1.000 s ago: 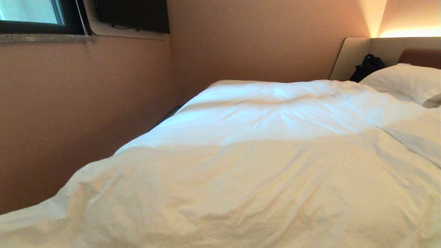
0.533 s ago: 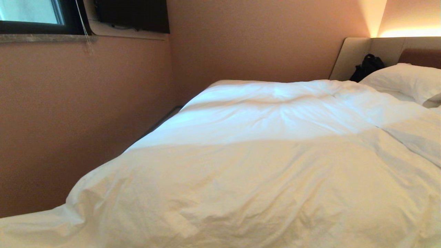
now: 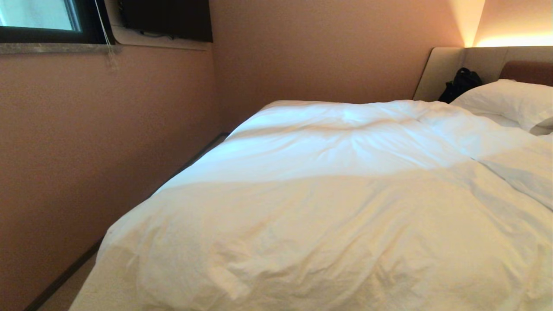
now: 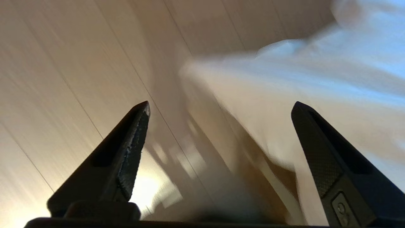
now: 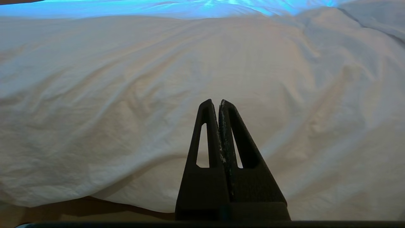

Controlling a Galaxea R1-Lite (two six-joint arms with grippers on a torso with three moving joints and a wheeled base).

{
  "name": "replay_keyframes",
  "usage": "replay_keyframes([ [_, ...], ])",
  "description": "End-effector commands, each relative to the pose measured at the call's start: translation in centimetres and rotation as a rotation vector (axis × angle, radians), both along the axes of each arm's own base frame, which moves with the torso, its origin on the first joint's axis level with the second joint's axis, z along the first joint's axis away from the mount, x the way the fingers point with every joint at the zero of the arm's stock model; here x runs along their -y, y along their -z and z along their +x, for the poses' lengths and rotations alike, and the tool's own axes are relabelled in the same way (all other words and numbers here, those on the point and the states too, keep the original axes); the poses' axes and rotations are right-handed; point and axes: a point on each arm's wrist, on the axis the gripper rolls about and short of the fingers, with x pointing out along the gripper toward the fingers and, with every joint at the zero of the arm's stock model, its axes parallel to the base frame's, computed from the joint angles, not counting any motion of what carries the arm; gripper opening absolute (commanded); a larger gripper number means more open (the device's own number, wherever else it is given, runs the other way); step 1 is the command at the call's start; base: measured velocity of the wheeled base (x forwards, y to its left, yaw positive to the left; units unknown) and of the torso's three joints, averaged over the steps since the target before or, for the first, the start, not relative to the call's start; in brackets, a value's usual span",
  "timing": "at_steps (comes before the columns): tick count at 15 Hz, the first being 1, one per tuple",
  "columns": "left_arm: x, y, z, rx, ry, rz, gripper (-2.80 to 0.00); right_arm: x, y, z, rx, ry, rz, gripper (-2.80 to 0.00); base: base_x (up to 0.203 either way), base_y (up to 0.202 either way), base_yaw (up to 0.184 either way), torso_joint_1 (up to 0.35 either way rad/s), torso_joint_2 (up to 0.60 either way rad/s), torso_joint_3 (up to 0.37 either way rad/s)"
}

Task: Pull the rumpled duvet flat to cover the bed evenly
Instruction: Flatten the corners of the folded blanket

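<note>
While left tool (image 4: 220,106) gapes empty beside duvet (image 3: 328,216), right tool (image 5: 219,103) closed, empty.

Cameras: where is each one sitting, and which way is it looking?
Head view: sits high on the robot, looking forward and down over the duvet toward the pillow; none of the robot shows.
Left wrist view: sits behind the open left gripper, facing the floor beside the duvet's hanging edge.
Right wrist view: sits behind the shut right gripper, facing across the duvet's near edge.
Shared: all three see the white duvet.
</note>
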Motion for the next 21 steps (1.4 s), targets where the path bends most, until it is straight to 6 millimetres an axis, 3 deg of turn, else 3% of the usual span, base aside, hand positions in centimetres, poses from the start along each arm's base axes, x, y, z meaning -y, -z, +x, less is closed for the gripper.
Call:
replay_keyframes([
  [1,1.1,-1.8,-0.2,-0.051,0.024,-0.238,0.0,0.0,0.0,0.0,-0.001,-0.002,-0.001,-2.8,0.0,0.0,0.0,0.0,0.0,0.0],
  [4,1.7,-4.2,-0.2,-0.013,0.098,-0.439,0.0,0.0,0.0,0.0,-0.001,-0.001,-0.001,-2.8,0.0,0.0,0.0,0.0,0.0,0.0],
  [9,3.7,-6.8,-0.1,0.126,0.291,-0.617,0.0,0.0,0.0,0.0,-0.001,-0.002,-0.001,-2.8,0.0,0.0,0.0,0.0,0.0,0.0],
  [15,6.8,-7.6,4.5,0.056,0.538,-0.698,0.0,0.0,0.0,0.0,-0.001,-0.002,-0.001,-2.8,0.0,0.0,0.0,0.0,0.0,0.0],
  [18,6.1,-8.7,6.6,0.058,0.503,-0.682,0.0,0.0,0.0,0.0,-0.001,-0.002,-0.001,-2.8,0.0,0.0,0.0,0.0,0.0,0.0],
  [21,5.7,-9.1,9.9,0.018,0.448,-0.551,0.0,0.0,0.0,0.0,-0.001,-0.002,-0.001,-2.8,0.0,0.0,0.0,0.0,0.0,0.0],
])
